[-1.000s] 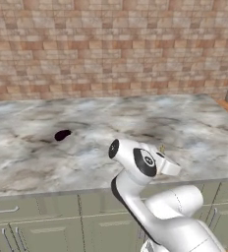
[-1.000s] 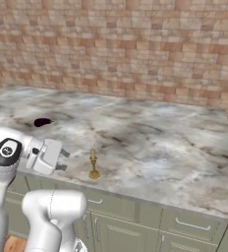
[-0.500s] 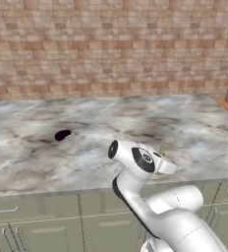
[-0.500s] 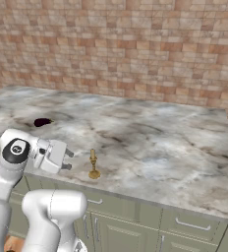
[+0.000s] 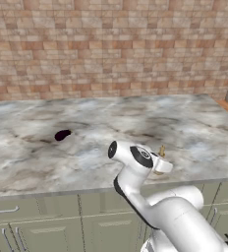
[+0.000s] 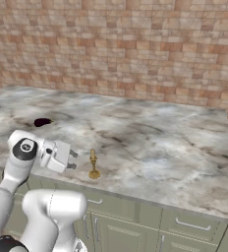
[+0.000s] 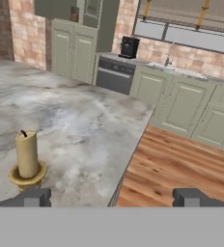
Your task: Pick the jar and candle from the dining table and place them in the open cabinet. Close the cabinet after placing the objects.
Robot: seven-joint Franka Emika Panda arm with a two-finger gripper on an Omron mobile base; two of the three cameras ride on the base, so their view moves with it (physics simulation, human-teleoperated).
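While my claw [image 6: 72,160] gapes empty, the candle [image 6: 93,165] stands just beside it.
It is upright near the front edge of the dining table [image 6: 150,142]; a dark blob [image 6: 42,122] lies well apart on the marble.

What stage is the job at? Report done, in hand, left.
Done: perhaps the jar; a small brownish thing stands in the open cabinet, too small to be sure. In hand: nothing held; the open claw is beside the candle, which stands on the dining table. Left: grasp candle, shelve it, close the cabinet.
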